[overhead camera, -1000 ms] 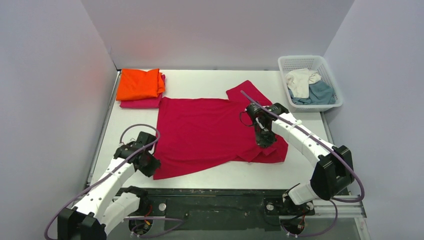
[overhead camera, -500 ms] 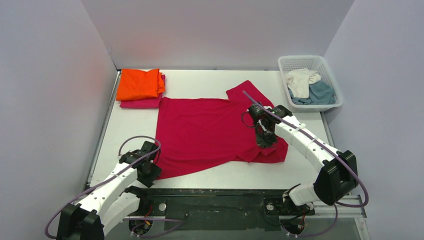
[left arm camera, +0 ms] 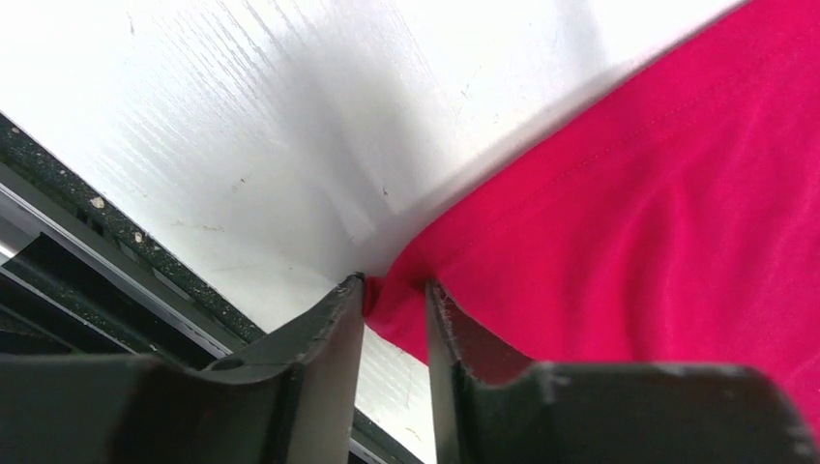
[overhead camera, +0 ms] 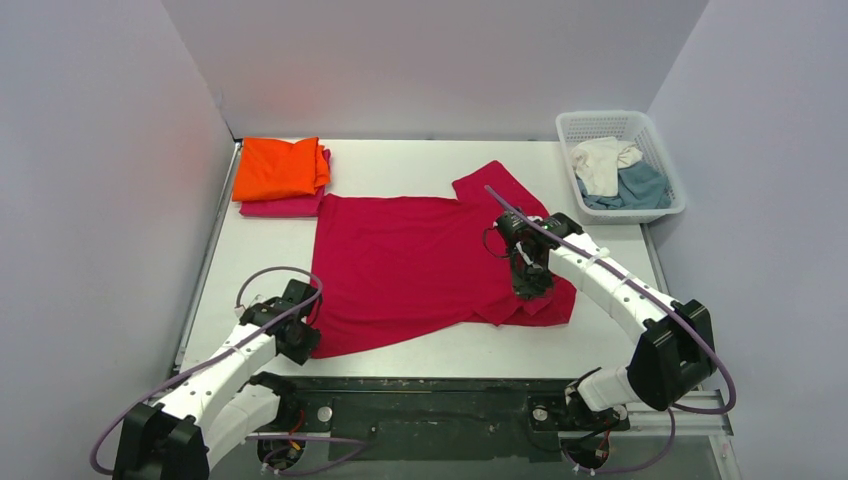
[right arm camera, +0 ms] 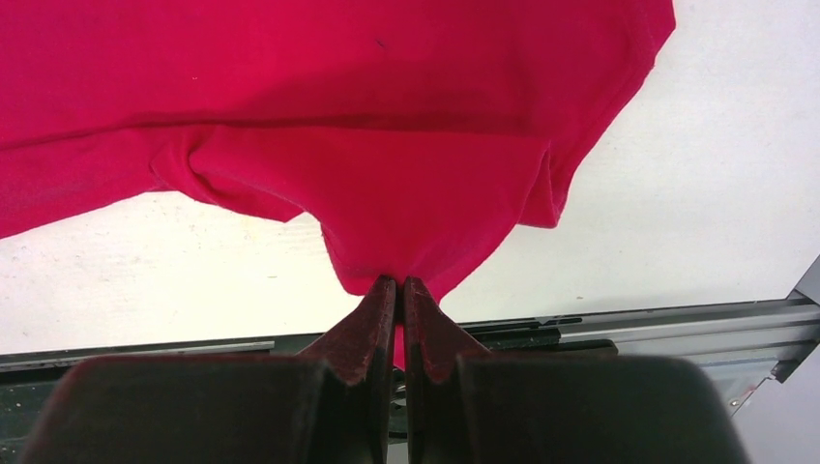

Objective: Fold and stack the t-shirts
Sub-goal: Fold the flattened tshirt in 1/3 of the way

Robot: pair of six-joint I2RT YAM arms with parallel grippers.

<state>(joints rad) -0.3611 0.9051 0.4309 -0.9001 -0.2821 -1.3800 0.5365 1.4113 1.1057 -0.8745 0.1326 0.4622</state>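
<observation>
My left gripper [left arm camera: 395, 290] is narrowed onto the near-left hem corner of the crimson t-shirt [overhead camera: 420, 265]. My right gripper [right arm camera: 399, 283] is pinched fully closed on a bunched fold at its near-right edge, apparently so the two holds can draw the soft, matte knit flat across the white table [overhead camera: 400, 160] for folding. The shirt lies spread mid-table, smooth on the left and rumpled under my right arm, while a folded orange t-shirt [overhead camera: 278, 167] sits on a folded magenta t-shirt [overhead camera: 285, 208] at the far left.

Five t-shirts [overhead camera: 400, 265], one basket [overhead camera: 607, 115]
</observation>
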